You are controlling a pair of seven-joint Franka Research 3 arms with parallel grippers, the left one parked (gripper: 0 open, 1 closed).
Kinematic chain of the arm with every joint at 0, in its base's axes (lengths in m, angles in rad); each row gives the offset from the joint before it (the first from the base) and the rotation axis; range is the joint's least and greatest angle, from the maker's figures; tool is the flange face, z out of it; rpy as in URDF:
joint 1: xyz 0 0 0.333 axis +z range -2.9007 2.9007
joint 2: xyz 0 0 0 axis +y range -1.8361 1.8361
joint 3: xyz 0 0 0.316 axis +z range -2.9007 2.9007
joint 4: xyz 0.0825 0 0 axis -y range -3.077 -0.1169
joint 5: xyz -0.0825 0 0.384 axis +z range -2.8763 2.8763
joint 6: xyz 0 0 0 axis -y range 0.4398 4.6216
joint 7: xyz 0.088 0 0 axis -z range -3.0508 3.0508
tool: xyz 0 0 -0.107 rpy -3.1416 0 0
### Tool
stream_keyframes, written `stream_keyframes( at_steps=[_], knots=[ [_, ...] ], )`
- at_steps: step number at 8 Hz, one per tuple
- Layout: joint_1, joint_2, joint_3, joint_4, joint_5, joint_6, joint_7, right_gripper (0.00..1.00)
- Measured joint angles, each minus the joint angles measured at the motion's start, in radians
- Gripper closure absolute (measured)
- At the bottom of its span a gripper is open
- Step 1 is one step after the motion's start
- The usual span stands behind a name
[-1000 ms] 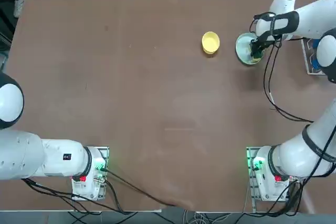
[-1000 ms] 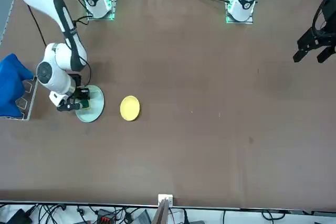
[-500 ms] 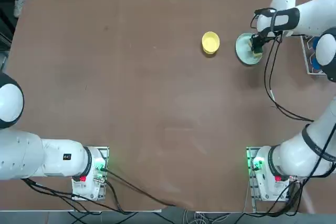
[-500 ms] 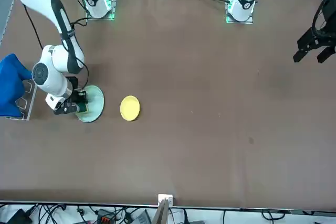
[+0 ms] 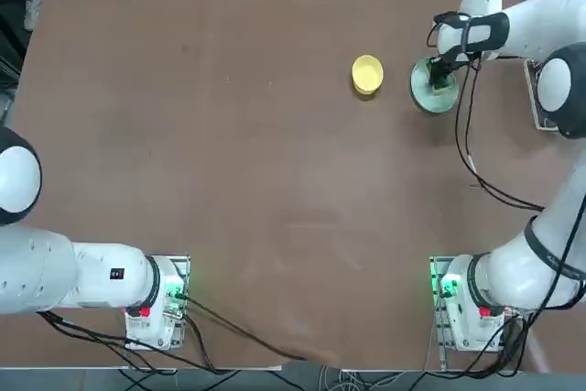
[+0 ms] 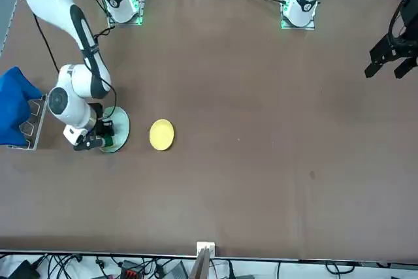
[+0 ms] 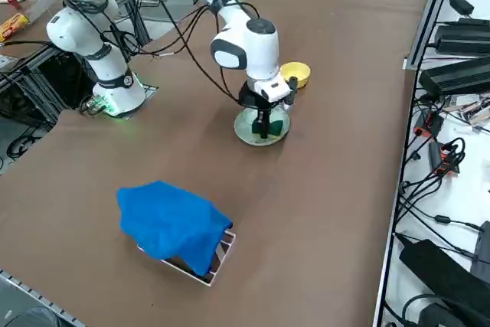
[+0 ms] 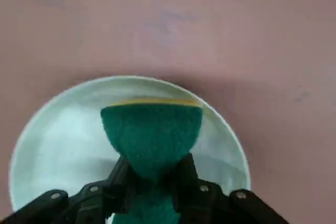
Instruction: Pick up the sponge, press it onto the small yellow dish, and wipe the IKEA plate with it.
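Observation:
My right gripper is shut on the sponge, a dark green block with a thin yellow layer at its far edge. The sponge rests on the pale mint IKEA plate, near its middle. In the top view the gripper stands over the plate at the table's far right. The small yellow dish sits just left of the plate, apart from it. In the side view the gripper points straight down onto the plate, with the yellow dish behind it.
A blue cloth lies heaped on a small tray near the table's right edge, also visible in the front view as the blue cloth. Black cables hang from the right arm over the table.
The right gripper has slid the sponge over the plate, away from the robot's base and slightly toward the yellow dish. The plate and dish have stayed put.

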Motion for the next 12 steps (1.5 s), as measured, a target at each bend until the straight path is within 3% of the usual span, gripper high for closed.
stream_keyframes(
  at_steps=[5,12],
  knots=[
    [0.067,0.001,0.001,0.000,0.034,-0.002,0.046,0.63],
    [0.075,-0.032,0.000,-0.048,0.044,-0.020,0.052,0.63]
  ],
)
